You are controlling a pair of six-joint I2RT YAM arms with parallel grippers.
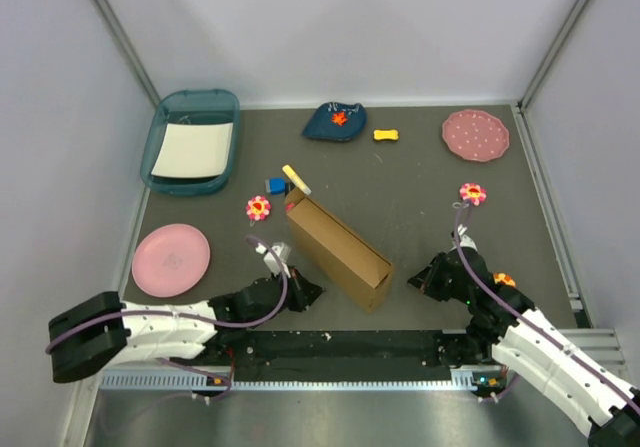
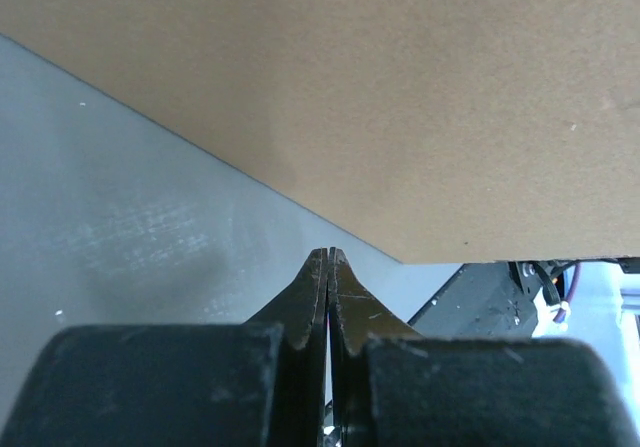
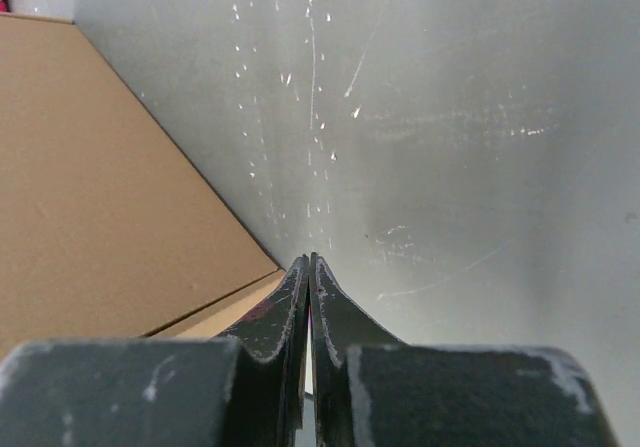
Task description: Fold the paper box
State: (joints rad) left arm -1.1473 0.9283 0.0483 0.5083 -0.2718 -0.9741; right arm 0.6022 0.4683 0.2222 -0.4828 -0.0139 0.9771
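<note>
The paper box [image 1: 336,248] is a long brown cardboard shape lying diagonally in the middle of the table, its closed near end toward the lower right. My left gripper [image 1: 306,292] is shut and empty, just beside the box's near-left long wall. In the left wrist view that wall [image 2: 400,97] fills the upper frame, with the closed tips [image 2: 330,253] just short of it. My right gripper [image 1: 415,279] is shut and empty, a little to the right of the box's near end. In the right wrist view the box [image 3: 100,197] lies left of the closed tips [image 3: 308,259].
A teal tray [image 1: 155,147] holding a white sheet [image 1: 192,149] sits back left, a pink plate [image 1: 171,259] near left, and a dotted pink plate [image 1: 476,134] back right. Small toys lie around: a blue cloth piece [image 1: 335,121], a yellow bone [image 1: 386,135], two flowers [image 1: 259,208] [image 1: 472,194] and blocks [image 1: 296,178].
</note>
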